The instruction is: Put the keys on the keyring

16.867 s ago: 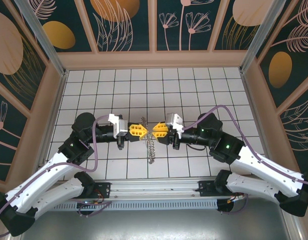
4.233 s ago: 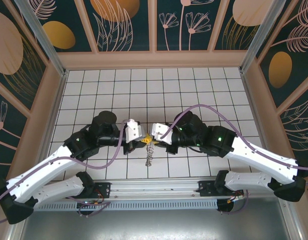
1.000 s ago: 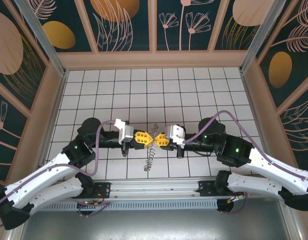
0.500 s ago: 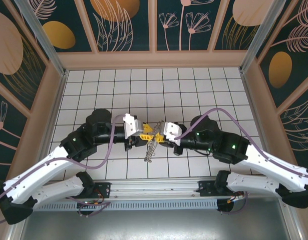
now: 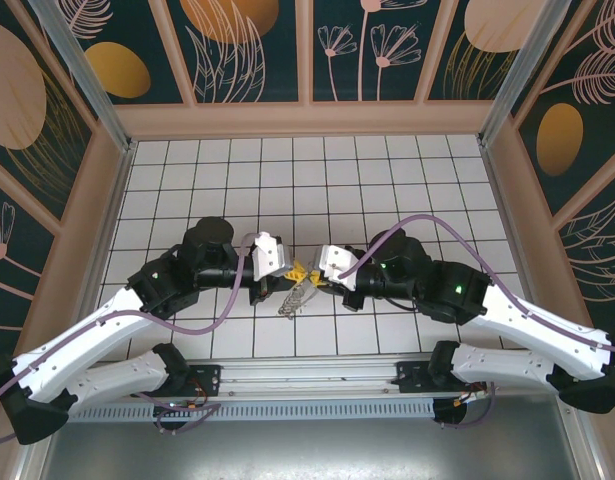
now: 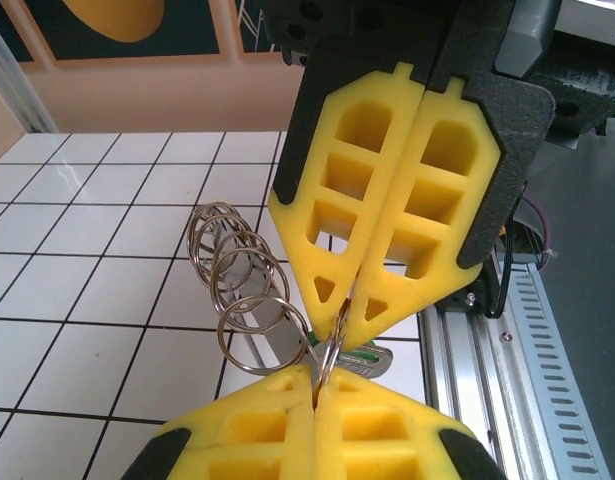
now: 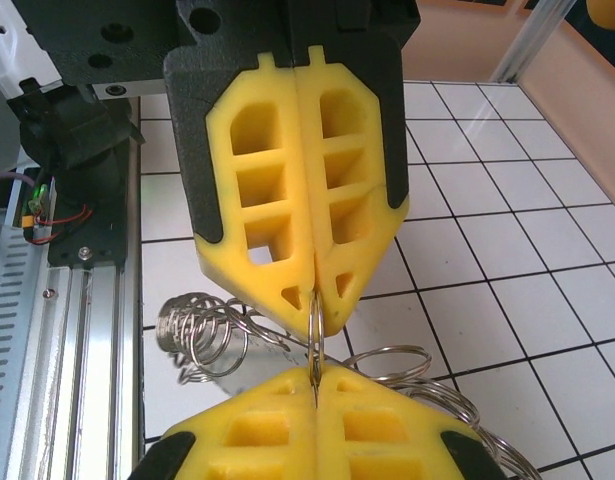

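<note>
My left gripper (image 5: 292, 271) and right gripper (image 5: 310, 273) meet tip to tip above the tiled floor. Both are shut on the same silvery split ring, the keyring (image 6: 332, 345), which stands edge-on between the two pairs of yellow tips. In the left wrist view my left gripper (image 6: 320, 372) comes from below and the right gripper (image 6: 350, 320) from above. A small pale-green key (image 6: 367, 355) with a silvery end sits just behind the pinched ring; I cannot tell whether it is threaded on. In the right wrist view the keyring (image 7: 314, 335) runs from my right gripper (image 7: 315, 372) up to the left gripper (image 7: 315, 300).
A chain of linked silvery rings (image 5: 290, 297) hangs from the pinched ring well above the floor, coiling on both sides (image 7: 197, 335). The metal rail (image 5: 307, 385) with the arm bases lies in front of it. The enclosure walls (image 5: 307, 120) stand well away.
Both wrists have rolled and pressed closer together, hiding most of the yellow fingers from above. The ring chain has swung left and bunched up under the tips.
</note>
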Controlling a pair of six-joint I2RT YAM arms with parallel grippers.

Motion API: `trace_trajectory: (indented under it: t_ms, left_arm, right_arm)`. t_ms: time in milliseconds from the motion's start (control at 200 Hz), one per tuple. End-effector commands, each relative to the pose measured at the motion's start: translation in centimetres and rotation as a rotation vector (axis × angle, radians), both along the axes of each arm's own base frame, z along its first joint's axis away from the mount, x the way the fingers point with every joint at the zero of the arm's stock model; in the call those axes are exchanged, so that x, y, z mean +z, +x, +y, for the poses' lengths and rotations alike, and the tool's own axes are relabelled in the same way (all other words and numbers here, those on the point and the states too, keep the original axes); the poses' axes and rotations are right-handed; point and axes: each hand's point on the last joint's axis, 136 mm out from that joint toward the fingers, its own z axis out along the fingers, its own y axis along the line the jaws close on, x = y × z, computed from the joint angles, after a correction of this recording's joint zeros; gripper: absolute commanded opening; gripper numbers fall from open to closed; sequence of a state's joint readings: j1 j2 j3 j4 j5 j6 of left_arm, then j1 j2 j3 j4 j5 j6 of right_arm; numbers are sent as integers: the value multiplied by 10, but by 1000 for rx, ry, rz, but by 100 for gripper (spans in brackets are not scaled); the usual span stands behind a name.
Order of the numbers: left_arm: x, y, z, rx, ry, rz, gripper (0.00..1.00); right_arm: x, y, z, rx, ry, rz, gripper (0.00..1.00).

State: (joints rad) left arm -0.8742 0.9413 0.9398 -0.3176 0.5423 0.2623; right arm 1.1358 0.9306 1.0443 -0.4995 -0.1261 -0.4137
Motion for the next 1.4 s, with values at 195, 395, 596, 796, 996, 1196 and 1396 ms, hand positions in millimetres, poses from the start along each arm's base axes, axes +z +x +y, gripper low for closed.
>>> trace_trajectory:
  t_ms: [195,395,596,796,996,1196,1396]
  left_arm:
    - [49,-27,0,-104,-318,-13,0]
    - [64,-37,3,-155,-426,-27,0]
    - [71,-45,7,-193,-492,-19,0]
    - [68,-47,7,-202,-504,6,0]
    - [56,-31,-1,-126,-379,17,0]
    - [36,-15,-6,-67,-199,13,10]
    - [29,-10,-9,-67,-150,8,4]
  right_arm:
    - [31,-17,3,95,168,-30,10]
    - [41,-25,0,128,225,-41,16]
    - [42,-27,1,141,234,-40,15]
    - [48,-27,-1,139,265,-65,4]
    - [54,-18,-8,76,264,-96,0]
    - [34,-3,-1,29,123,-71,0]
    - [28,-3,7,56,80,-58,0]
